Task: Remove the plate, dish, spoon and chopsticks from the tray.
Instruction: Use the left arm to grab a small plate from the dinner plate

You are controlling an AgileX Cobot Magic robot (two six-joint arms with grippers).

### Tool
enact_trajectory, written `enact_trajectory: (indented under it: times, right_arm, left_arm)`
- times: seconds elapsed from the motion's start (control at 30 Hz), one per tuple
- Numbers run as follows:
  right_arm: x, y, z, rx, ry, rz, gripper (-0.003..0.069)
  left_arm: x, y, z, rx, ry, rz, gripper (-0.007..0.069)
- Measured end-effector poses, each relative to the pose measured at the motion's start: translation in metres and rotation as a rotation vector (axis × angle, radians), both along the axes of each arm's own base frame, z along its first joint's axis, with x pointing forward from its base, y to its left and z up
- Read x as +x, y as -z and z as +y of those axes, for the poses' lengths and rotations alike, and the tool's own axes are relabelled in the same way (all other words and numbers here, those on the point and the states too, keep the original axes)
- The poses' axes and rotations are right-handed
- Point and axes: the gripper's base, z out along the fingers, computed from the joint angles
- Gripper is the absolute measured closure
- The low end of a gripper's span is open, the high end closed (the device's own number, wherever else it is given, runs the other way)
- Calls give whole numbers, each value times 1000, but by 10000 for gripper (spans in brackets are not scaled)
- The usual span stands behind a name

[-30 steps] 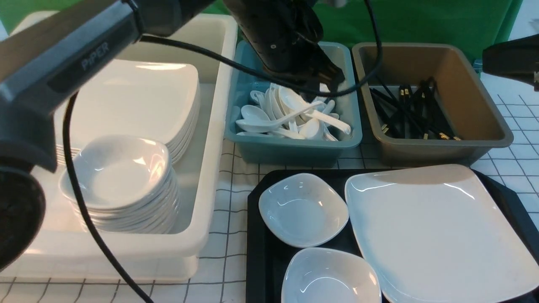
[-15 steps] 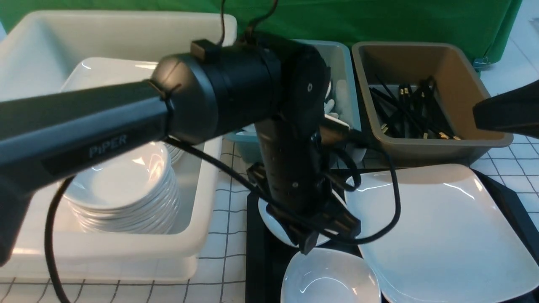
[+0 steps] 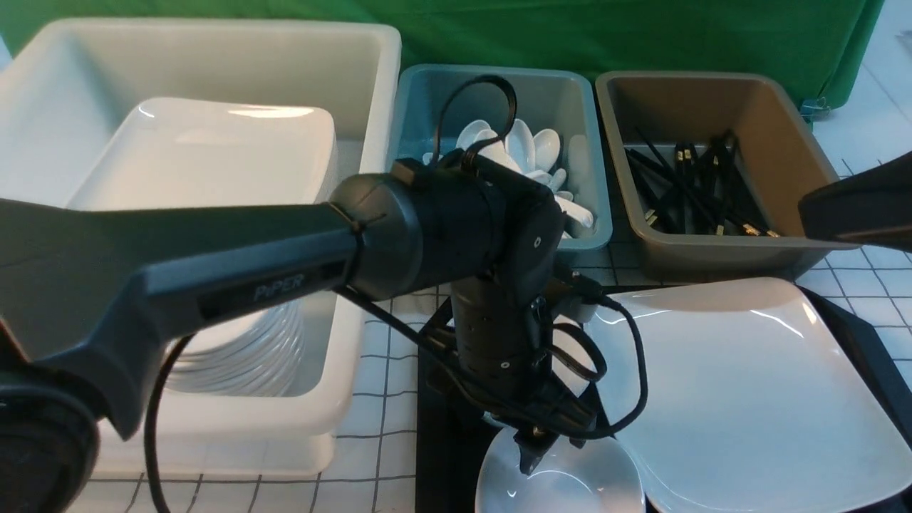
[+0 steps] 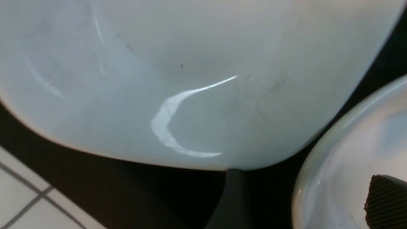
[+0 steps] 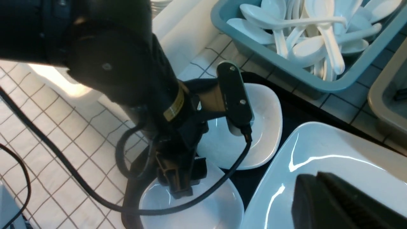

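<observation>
The black tray (image 3: 436, 427) holds the large white plate (image 3: 741, 399) on its right and two small white dishes on its left. My left gripper (image 3: 543, 447) is open and points down over the near dish (image 3: 591, 484). One finger (image 4: 233, 197) is outside the rim, between the two dishes, and the other (image 4: 384, 200) is inside the near dish (image 4: 343, 159). The far dish (image 5: 264, 127) is mostly hidden behind the arm in the front view. My right gripper (image 5: 330, 203) is shut and empty above the plate (image 5: 318, 149). No spoon or chopsticks show on the tray.
A teal bin (image 3: 584, 235) behind the tray holds several white spoons (image 3: 531, 146). A brown bin (image 3: 805, 235) holds black chopsticks (image 3: 687, 185). A large white tub (image 3: 356, 299) on the left holds stacked plates and small dishes. The left arm's cable (image 3: 634, 370) hangs over the tray.
My left arm has swung back from over the teal spoon bin and come down onto the tray, ending at the near dish. The right arm has dropped slightly.
</observation>
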Motion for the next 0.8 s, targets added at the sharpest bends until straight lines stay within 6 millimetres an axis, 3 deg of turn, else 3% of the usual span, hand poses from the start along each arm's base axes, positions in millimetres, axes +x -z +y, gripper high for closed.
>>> enact_trajectory:
  times: [0.17, 0.37, 0.5, 0.67, 0.8]
  right_arm:
    - [0, 0, 0, -1, -4, 5, 640]
    - [-1, 0, 0, -2, -6, 8, 640]
    - [-1, 0, 0, -2, -7, 8, 640]
    - [-2, 1, 0, -4, -16, 20, 640]
    - [-3, 2, 1, -11, -30, 24, 640]
  left_arm:
    - [0, 13, -1, 21, -2, 28, 153]
    - [-1, 16, -2, 14, -11, 46, 287]
    - [-1, 16, -2, 11, -15, 55, 463]
    - [-6, 8, 1, 20, 18, 83, 484]
    - [-11, -21, 6, -15, 35, 57, 567]
